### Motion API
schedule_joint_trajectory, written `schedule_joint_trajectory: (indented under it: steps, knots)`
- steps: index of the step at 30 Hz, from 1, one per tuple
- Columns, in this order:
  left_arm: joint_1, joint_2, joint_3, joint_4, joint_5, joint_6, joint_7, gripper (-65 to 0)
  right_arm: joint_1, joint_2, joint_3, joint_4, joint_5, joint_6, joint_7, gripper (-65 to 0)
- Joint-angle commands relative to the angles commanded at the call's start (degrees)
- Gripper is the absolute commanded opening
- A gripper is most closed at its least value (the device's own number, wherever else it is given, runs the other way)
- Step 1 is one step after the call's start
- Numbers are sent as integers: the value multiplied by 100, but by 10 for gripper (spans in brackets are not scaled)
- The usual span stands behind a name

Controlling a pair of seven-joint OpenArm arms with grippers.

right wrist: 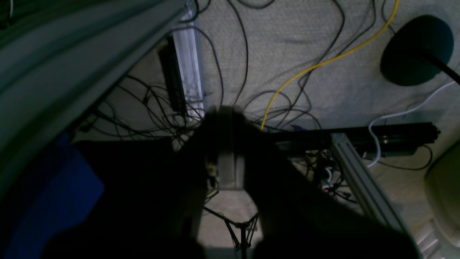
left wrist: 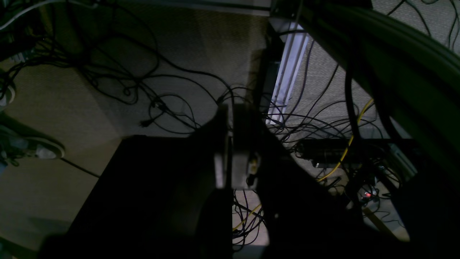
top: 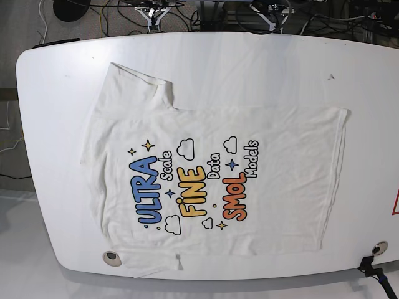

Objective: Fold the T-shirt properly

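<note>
The white T-shirt [top: 212, 174] lies flat and spread out on the white table [top: 249, 62], print side up. Its "ULTRA Scale FINE Data SMOL Models" print [top: 196, 187] is turned sideways. The sleeves are at the left, one at the far side [top: 138, 81] and one at the near edge [top: 153, 265]; the hem [top: 340, 180] is at the right. My left gripper [left wrist: 231, 109] and my right gripper [right wrist: 226, 111] hang beyond the table's far edge, pointing at the floor. Both show as dark silhouettes with fingers together, holding nothing. The shirt is out of both wrist views.
Many black cables and a yellow cable [right wrist: 323, 61] lie on the carpet under the arms. An aluminium frame bar [right wrist: 363, 180], a round black stand base [right wrist: 417, 46] and a shoe [left wrist: 39, 149] are there. The table has a round grommet [top: 112, 256] near the front edge.
</note>
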Motion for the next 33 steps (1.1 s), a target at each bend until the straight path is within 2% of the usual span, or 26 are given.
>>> schedule_joint_trajectory:
  steps: [17,23,24,33]
  knots:
    - [188,-39,3,-14,4,-7,6,-650,-231,17,-13,14,-1,-23,68,-650]
    - [376,-85,2,28,-13,-33,-31,-650,-473,55,-40,44,77,4,87,-650]
    - [338,-62,-9,75,-8,-14,-126,-644,-357,52,-1,114,21,54,128,-650]
    - [316,-66,-13,53,-37,-33,-131,-637,-389,110,-4,161,1,56,123,-650]
